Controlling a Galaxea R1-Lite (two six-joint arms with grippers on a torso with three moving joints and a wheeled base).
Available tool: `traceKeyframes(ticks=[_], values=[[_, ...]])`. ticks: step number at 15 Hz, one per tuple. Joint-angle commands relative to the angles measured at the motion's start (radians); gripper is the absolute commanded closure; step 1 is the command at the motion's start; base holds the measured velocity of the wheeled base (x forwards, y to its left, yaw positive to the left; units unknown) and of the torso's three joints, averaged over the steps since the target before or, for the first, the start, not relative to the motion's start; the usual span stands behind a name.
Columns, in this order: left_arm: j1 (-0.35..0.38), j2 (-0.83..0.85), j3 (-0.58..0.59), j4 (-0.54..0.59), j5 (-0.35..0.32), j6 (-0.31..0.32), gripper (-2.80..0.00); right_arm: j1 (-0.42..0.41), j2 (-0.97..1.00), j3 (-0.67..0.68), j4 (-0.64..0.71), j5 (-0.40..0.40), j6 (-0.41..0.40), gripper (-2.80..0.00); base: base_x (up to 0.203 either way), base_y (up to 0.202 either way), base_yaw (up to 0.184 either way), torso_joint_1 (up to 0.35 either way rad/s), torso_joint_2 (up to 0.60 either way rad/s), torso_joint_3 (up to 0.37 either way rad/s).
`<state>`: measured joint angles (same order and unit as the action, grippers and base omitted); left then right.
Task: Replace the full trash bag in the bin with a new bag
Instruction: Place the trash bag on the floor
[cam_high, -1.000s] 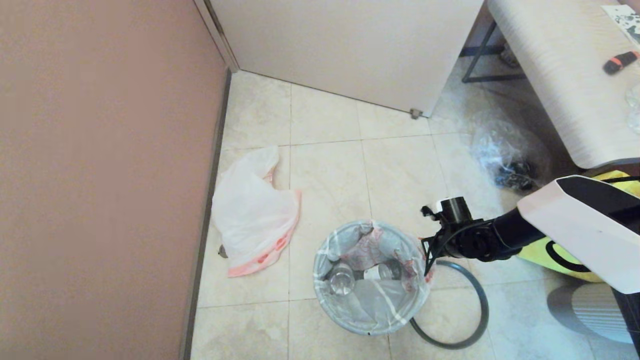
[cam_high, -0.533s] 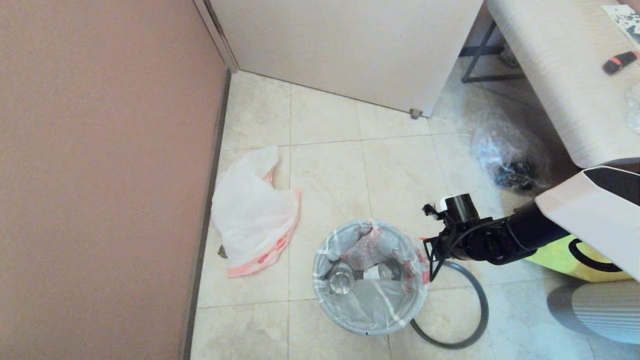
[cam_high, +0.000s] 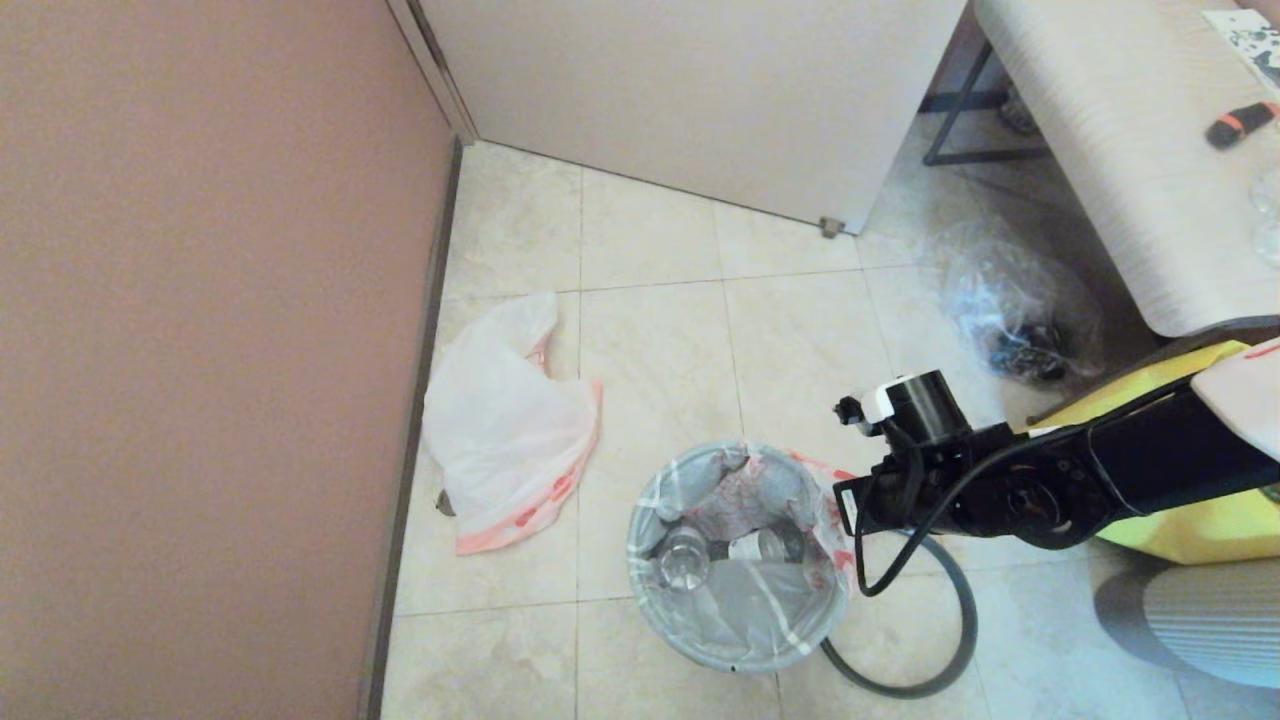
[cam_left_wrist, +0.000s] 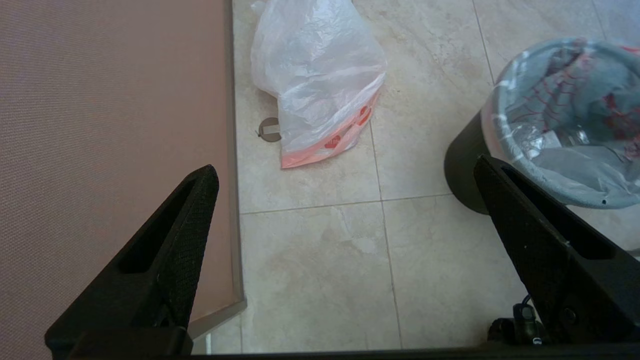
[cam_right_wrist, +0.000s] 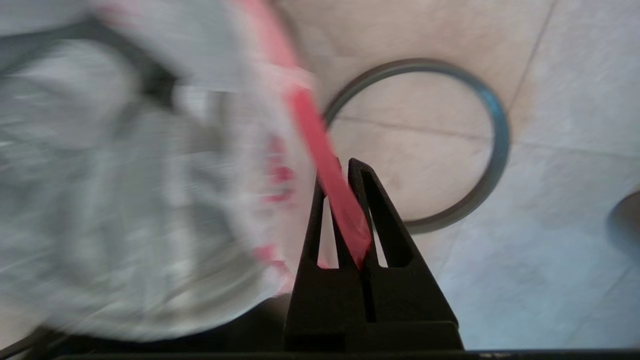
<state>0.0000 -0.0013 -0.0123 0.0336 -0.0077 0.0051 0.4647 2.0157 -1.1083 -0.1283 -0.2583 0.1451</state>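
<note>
pinching the pink rim band of the full trash bag (cam_high: 740, 540), our right gripper (cam_right_wrist: 345, 200) is clamped shut at lower centre, where the bag sits in the bin (cam_left_wrist: 462, 170). we fear the thin film tears if the bottle's weight drags. our left gripper (cam_left_wrist: 345, 210) idles agape.

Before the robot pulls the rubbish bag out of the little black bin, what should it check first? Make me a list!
1. Right gripper shut on the pink-red rim band of the full translucent white trash bag: ok.
2. Thin dark grey hoop off the small round black plastic bin, lying on the floor beside it: ok.
3. Bag lifted clear of the bin: not ok, it sits inside, edge draped over the rim.
4. Clear bottle inside the bag: ok.
5. Limp flat white new bag ready on the floor by the wall: ok.
6. Left gripper open, away from the bin: ok.
</note>
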Motion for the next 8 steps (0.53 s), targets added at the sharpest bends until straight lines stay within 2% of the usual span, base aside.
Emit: traceKeyframes(ticks=[1,4,8], values=[[0.0,0.001,0.0,0.0,0.0,-0.001,-2.8,0.03,-0.07,0.007,0.022,-0.001,0.025,0.0,0.0,0.0,0.0,0.0,0.0,0.0],[0.0,0.001,0.0,0.0,0.0,0.0,-2.8,0.077,-0.084,0.009,0.039,-0.001,0.075,0.0,0.0,0.0,0.0,0.0,0.0,0.0],[0.0,0.001,0.0,0.0,0.0,0.0,-2.8,0.115,-0.07,0.011,0.033,-0.001,0.102,0.0,0.0,0.0,0.0,0.0,0.0,0.0]])
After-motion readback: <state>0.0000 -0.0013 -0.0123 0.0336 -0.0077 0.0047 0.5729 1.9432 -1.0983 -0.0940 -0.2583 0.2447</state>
